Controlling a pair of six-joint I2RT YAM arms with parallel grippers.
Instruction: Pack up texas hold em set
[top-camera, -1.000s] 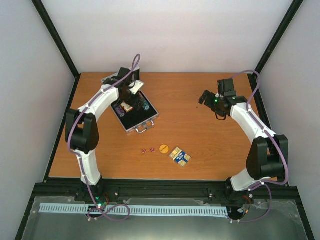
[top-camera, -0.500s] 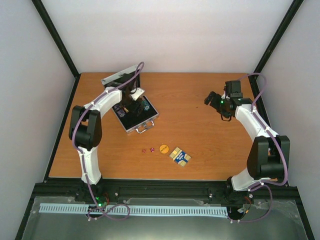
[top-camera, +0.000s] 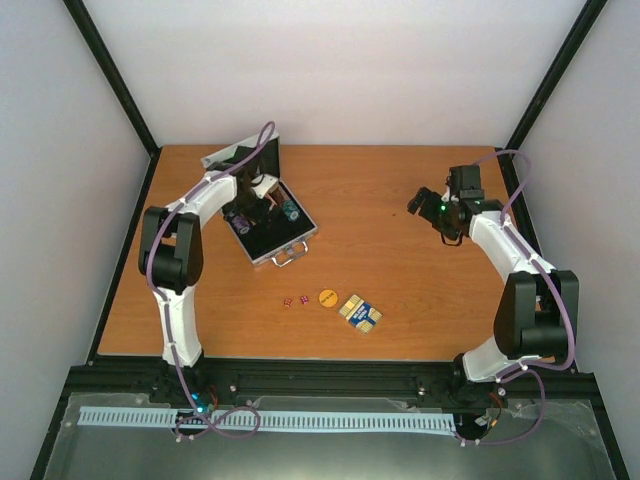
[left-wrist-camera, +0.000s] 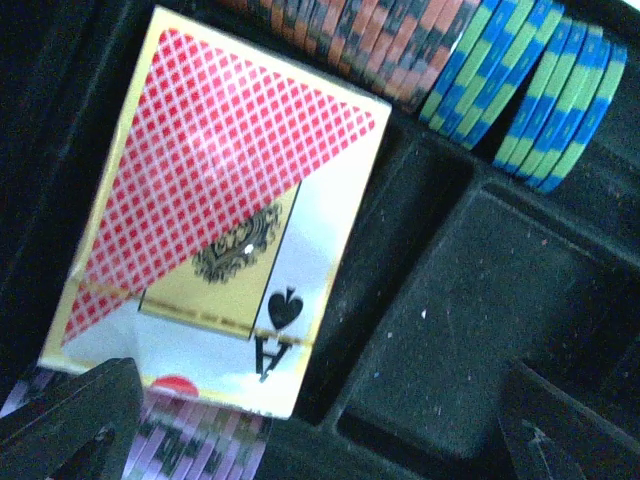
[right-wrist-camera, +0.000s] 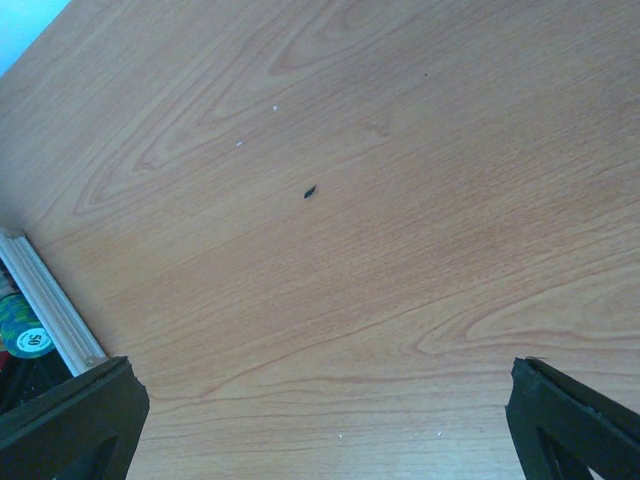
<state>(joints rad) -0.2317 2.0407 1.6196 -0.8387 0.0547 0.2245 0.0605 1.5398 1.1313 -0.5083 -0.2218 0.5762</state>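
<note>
Top external view has the silver case (top-camera: 298, 239) sitting open toward the far left corner of the table (top-camera: 400, 260), lid (top-camera: 240, 155) propped up at the back. The left gripper (top-camera: 262, 198) hangs right over the open tray, fingers spread wide with nothing between them. Its wrist cam looks down into the black lining. A red-backed card deck (left-wrist-camera: 220, 210) with a gold border lies in one slot, with a row of orange-and-dark chips (left-wrist-camera: 340, 35) along the top and blue-and-green chips (left-wrist-camera: 530, 90) next to those. Purple chips (left-wrist-camera: 200, 440) peek out under the deck, and a compartment (left-wrist-camera: 470, 330) beside it shows only lining. Out on the table, nearer the front edge, two red dice (top-camera: 295, 300), the orange button (top-camera: 327, 297) and a blue-and-gold card deck (top-camera: 360, 313) sit in a loose line, well apart from the case. The right gripper (top-camera: 423, 203) is over bare wood toward the far right corner, also spread wide and holding nothing. Its cam just catches the case's edge at the left.
</note>
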